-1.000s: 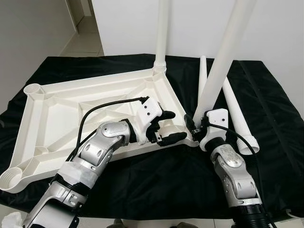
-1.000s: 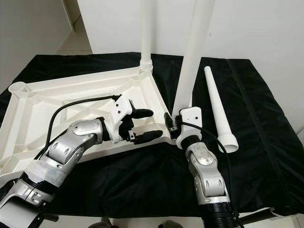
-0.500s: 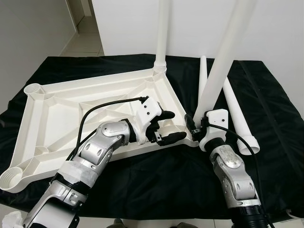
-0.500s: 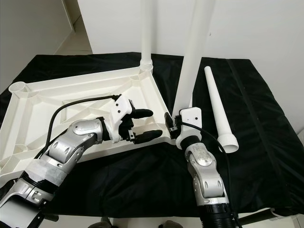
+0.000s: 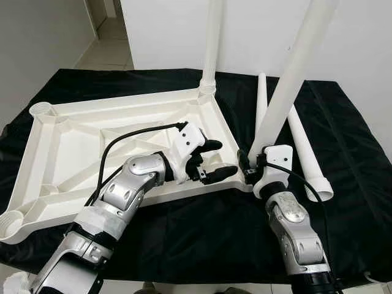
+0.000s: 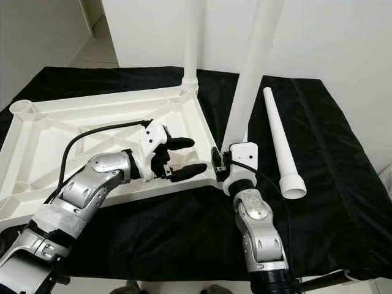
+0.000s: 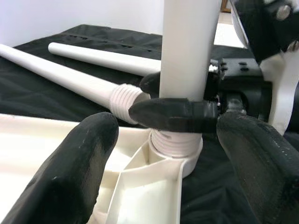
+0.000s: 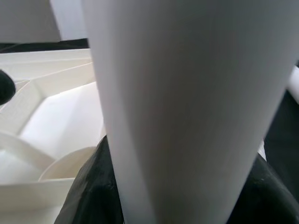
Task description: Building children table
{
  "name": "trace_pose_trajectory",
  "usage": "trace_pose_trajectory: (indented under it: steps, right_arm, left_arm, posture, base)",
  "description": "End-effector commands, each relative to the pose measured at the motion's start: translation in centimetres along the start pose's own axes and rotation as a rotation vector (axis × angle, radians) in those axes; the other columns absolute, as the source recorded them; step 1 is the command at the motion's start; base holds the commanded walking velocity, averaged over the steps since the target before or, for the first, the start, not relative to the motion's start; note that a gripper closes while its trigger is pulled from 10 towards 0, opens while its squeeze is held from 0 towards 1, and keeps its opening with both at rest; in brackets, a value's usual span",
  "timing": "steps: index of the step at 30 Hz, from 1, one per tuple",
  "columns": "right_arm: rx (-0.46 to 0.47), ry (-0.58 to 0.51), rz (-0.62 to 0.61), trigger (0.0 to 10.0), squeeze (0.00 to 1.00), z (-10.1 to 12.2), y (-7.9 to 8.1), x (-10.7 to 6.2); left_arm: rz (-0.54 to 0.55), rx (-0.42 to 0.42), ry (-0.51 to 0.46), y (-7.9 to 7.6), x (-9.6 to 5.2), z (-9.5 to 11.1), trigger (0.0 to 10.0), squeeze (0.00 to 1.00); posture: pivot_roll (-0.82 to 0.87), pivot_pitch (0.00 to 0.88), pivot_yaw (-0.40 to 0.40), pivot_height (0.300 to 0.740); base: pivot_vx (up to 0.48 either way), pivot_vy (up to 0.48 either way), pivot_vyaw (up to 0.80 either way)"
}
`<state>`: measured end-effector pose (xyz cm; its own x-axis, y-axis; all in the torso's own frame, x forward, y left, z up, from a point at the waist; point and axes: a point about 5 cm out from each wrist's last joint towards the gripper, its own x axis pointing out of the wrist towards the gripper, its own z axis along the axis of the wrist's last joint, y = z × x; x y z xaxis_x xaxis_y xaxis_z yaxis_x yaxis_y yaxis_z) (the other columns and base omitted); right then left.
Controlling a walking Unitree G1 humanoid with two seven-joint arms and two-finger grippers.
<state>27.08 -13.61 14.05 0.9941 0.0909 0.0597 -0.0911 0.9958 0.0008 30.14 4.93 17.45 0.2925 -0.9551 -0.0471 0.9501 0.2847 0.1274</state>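
A white tabletop (image 5: 92, 125) lies upside down on a black cloth. One white leg (image 5: 212, 43) stands upright in its far right corner. A second leg (image 5: 288, 79) leans over the near right corner socket (image 7: 180, 147), its threaded end sitting in it. My right gripper (image 5: 250, 164) is shut on this leg just above the socket. My left gripper (image 5: 215, 159) is open over the tabletop's near right edge, close beside the socket, its fingers (image 7: 70, 172) holding nothing. In the right wrist view the held leg (image 8: 177, 107) is seen close up.
Two loose legs (image 5: 304, 147) (image 5: 261, 101) lie on the cloth to the right of the tabletop. Open sockets show at the far left corner (image 5: 41, 110) and the near left corner (image 5: 9, 223). The cloth's front edge runs close below my arms.
The camera has shifted slightly. My left gripper has hardly moved over the tabletop edge. The right gripper still holds the leaning leg at the corner.
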Motion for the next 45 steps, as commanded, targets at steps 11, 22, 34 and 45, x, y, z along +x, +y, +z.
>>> trace_pose_trajectory:
  steps: [11,22,34,45]
  right_arm:
    - [0.085,0.025,-0.318,10.0,0.0,-0.9,-0.2,-0.3]
    - [0.058,-0.033,-0.201,10.0,0.0,-0.1,-0.7,0.5]
    - [-0.069,-0.034,0.051,10.0,0.0,0.1,-2.4,1.0]
    - [-0.164,0.031,0.256,0.0,0.0,-1.0,-3.4,1.5]
  left_arm:
    - [-0.025,0.032,-0.001,1.6,-1.0,0.6,10.0,0.0]
    - [-0.019,0.031,0.032,2.3,-0.7,0.5,10.0,0.0]
    - [0.0,0.033,0.028,2.3,-0.2,0.5,10.0,0.0]
    - [-0.084,0.036,0.038,1.3,-0.9,0.1,10.0,0.0]
  posture:
    - [-0.07,0.0,0.031,0.74]
    - [-0.07,0.0,0.059,0.74]
    - [-0.06,0.0,0.044,0.74]
    - [-0.03,0.0,0.004,0.74]
  base:
    - [0.0,0.0,0.0]
    - [0.0,0.0,0.0]
    - [0.0,0.0,0.0]
    - [0.0,0.0,0.0]
